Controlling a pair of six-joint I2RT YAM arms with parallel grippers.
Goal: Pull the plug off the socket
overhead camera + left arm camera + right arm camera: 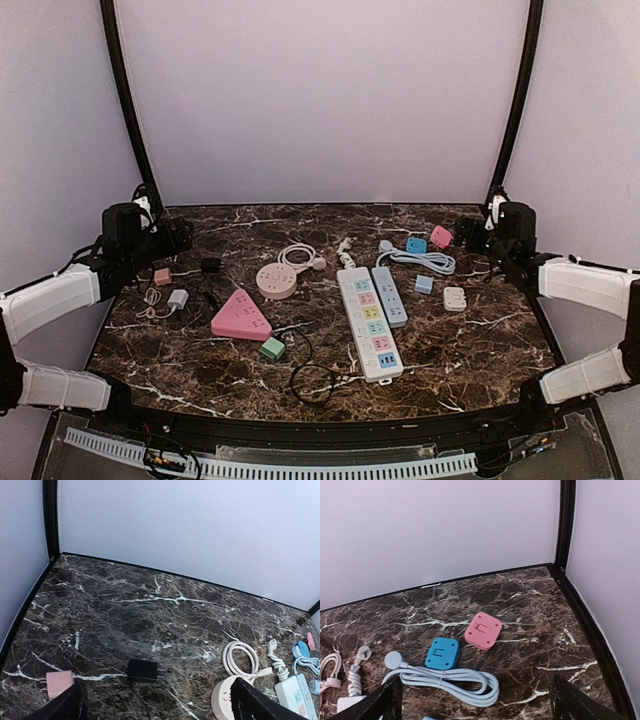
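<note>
No progress was seen: the green plug (pixel 272 348) was judged loose beside the pink triangular socket (pixel 240 317), left of centre on the table (pixel 480 350). The left gripper (pixel 157 684) and right gripper (pixel 475 680) were held wide and empty, moving near the far corners, well apart from it. Approach, grip and pull were not yet done.

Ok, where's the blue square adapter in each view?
Top external: blue adapter back right, just left of the pink adapter.
Left wrist: blue adapter tiny, at the right edge.
Right wrist: blue adapter lower centre, above the coiled cable.
Shared landmark: the pink adapter beside it.
</note>
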